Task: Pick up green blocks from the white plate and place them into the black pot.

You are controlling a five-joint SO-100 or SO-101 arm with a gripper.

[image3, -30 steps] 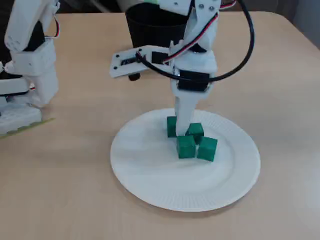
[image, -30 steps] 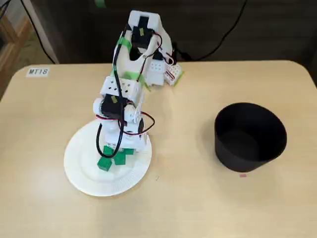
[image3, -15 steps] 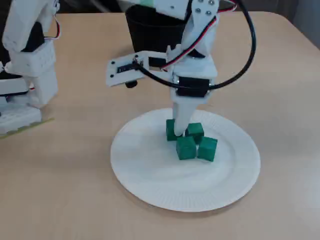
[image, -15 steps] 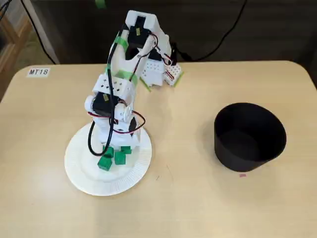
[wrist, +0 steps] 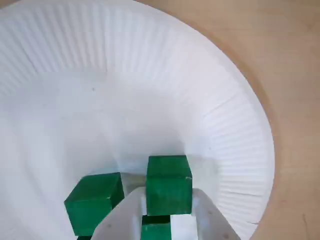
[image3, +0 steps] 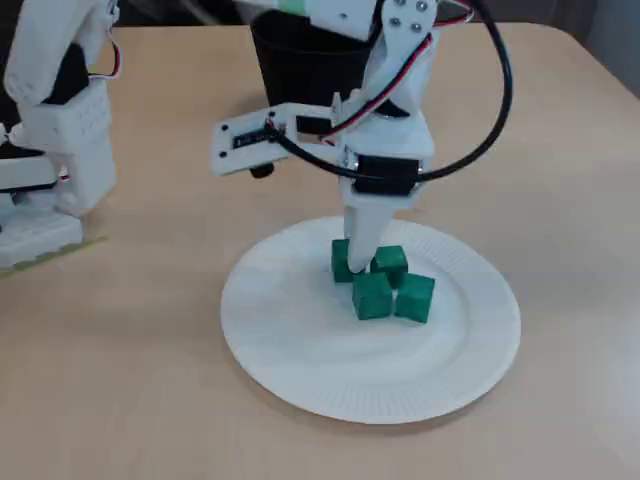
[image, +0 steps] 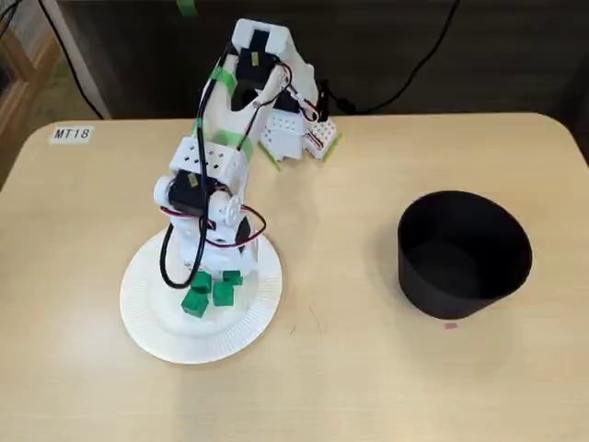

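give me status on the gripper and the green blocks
Gripper down among the green blocks, jaw state unclear. Four blocks on the white plate, none lifted. Nothing seen blocking the way to the black pot.

A robotics lab or classroom workspace. A pale wooden tabletop (image: 368,368) with rounded corners carries an inventory-style sticker reading "MT18" (image: 71,133). A small white hobby robot arm (image: 213,166) with exposed red and black wiring stands on it, and black cables (image: 433,48) trail behind against a dark backdrop.
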